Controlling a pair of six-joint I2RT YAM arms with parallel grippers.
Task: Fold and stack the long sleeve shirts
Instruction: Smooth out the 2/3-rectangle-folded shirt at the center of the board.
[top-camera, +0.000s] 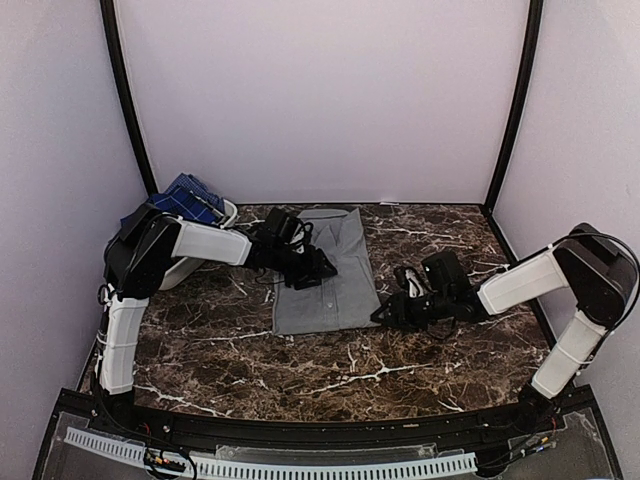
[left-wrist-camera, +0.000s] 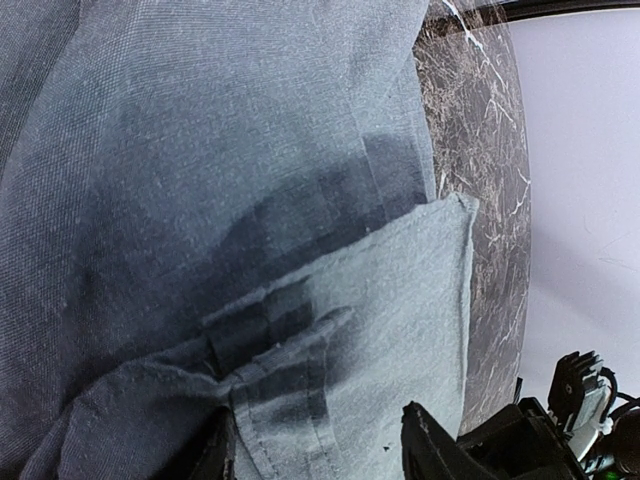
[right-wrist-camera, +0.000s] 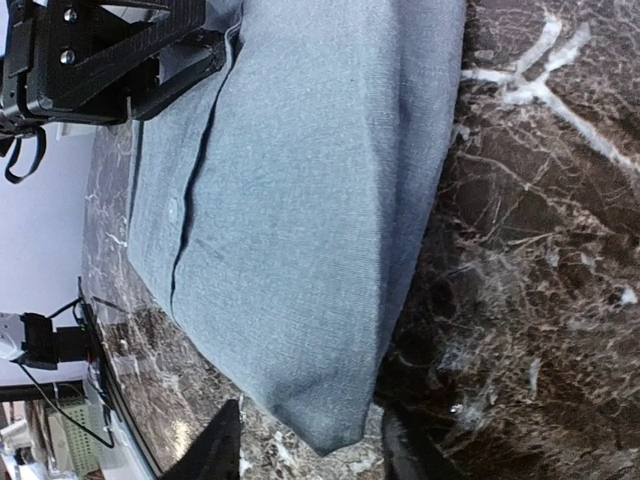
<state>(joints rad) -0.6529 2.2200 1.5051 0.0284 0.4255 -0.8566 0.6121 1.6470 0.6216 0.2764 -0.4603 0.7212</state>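
on table (top-camera: 400, 365), grey shirt (top-camera: 335, 285) corner inside released right pincer (right-wrist-camera: 312, 432); left pincer (left-wrist-camera: 318, 425) over shirt, state unclear

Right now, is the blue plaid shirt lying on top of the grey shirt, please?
No, the blue plaid shirt sits in the white basket, apart from the grey shirt.

Folded shirt (top-camera: 340, 290) lies at ctr of table (top-camera: 300, 370), 2nd shirt (top-camera: 185, 195) in basket (top-camera: 228, 212) at far-left corner.

Soft, even light, with a dark shadow across the grey shirt (left-wrist-camera: 290, 230) close up.
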